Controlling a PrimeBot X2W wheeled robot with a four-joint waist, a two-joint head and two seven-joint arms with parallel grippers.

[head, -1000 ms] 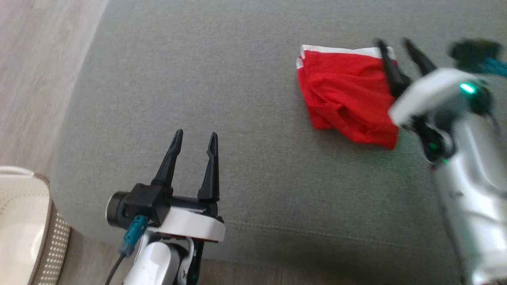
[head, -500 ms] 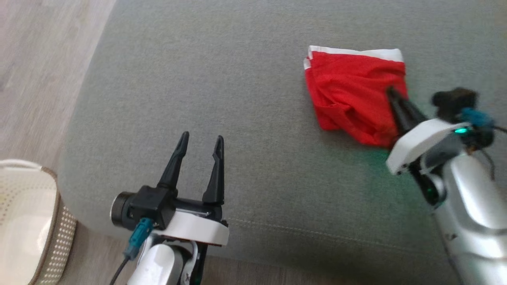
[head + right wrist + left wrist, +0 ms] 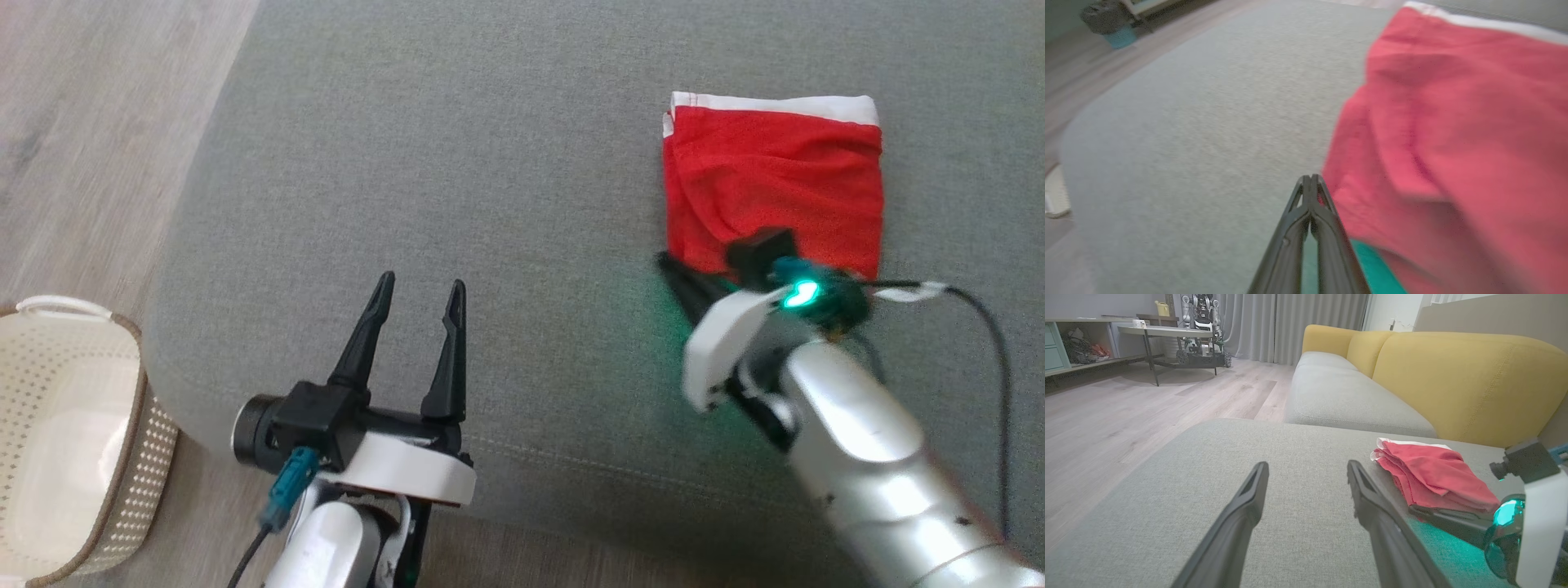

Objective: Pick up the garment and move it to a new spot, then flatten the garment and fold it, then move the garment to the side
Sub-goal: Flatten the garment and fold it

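Nearest the robot, the left gripper [image 3: 420,286] hovers over the front of the grey cushion [image 3: 490,163]. Its two dark fingers are spread wide, grip nothing and point toward 12 o'clock. From there the red garment [image 3: 771,175] lies well apart, off at about 2 o'clock, so this arm is the farther one. Further in, the right gripper [image 3: 665,263] sits low on the cushion with its fingers pressed tight together and nothing pinched between them. In the right wrist view the tips are bare, and the cloth's near edge starts just beside them at about 2 o'clock. The fingers aim toward 10 o'clock in the head view, skimming past the garment's near-left corner. Whether they brush the hem cannot be told. The garment lies from this gripper at about 1 o'clock, making the right arm much the nearer. Beyond, the garment rests toward the far right of the cushion as a compact, nearly square packet that looks folded. Its white waistband [image 3: 775,104] forms the far edge, running from 9 to 3 o'clock. To move it aside, the shut fingers would probably have to open before taking that near corner.
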